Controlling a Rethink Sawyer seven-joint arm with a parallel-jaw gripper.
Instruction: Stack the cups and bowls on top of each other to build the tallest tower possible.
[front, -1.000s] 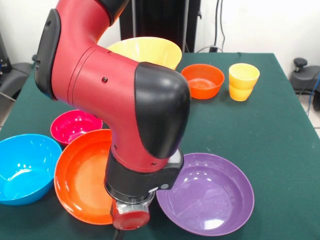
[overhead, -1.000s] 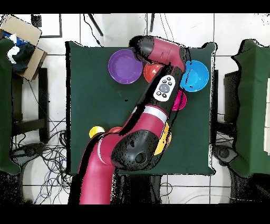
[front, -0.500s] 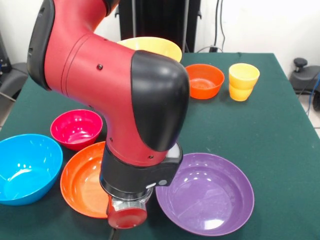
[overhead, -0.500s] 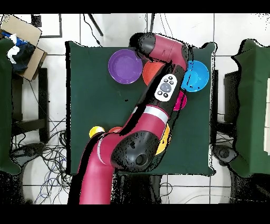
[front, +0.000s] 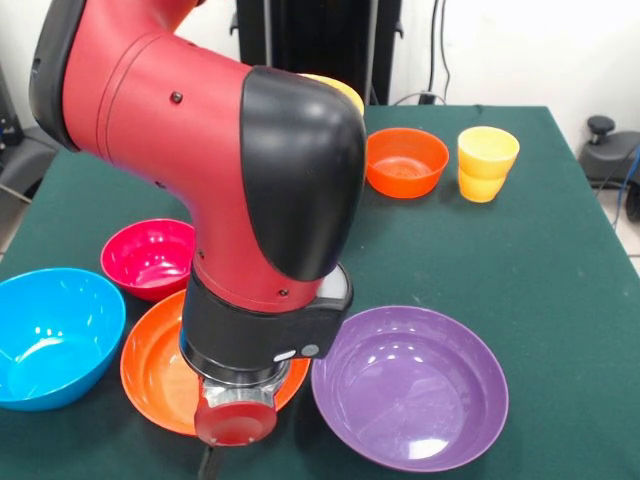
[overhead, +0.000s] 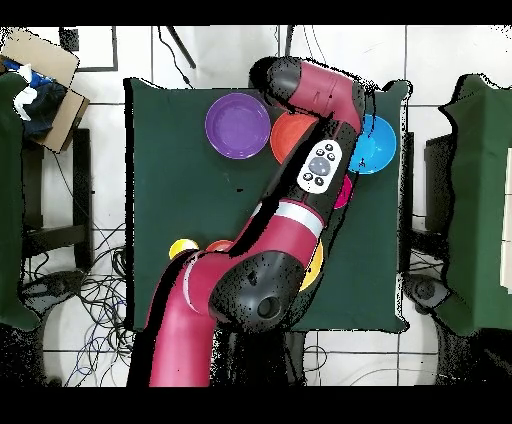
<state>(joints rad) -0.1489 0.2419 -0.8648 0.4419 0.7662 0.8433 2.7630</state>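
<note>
- The front view is filled by the red and black robot arm (front: 200, 170), whose wrist ends in a red round cap (front: 232, 418) low over the wide, shallow red-orange plastic bowl (front: 150, 370).
- The gripper itself is mostly hidden under the wrist, with just a dark finger seen below the red cap in the front view, so the state of its fingers cannot be told.
- The red-orange bowl is flanked by the wide, glossy purple plastic bowl (front: 410, 385) just beside it on one side and the deep blue plastic bowl (front: 50, 335) on the other.
- The small magenta plastic bowl (front: 150, 255) is set just behind the red-orange bowl.
- Two yellow-orange plastic tumbler cups (front: 487, 162) are nested one in the other near the table's far corner, with a small red-orange bowl (front: 405, 160) close beside them.
- A yellow rim (front: 338, 92) is glimpsed behind the arm's elbow; the rest is hidden.
- All are laid on the dark green cloth-covered table (front: 560, 300).
- No tower of bowls can be made out.
</note>
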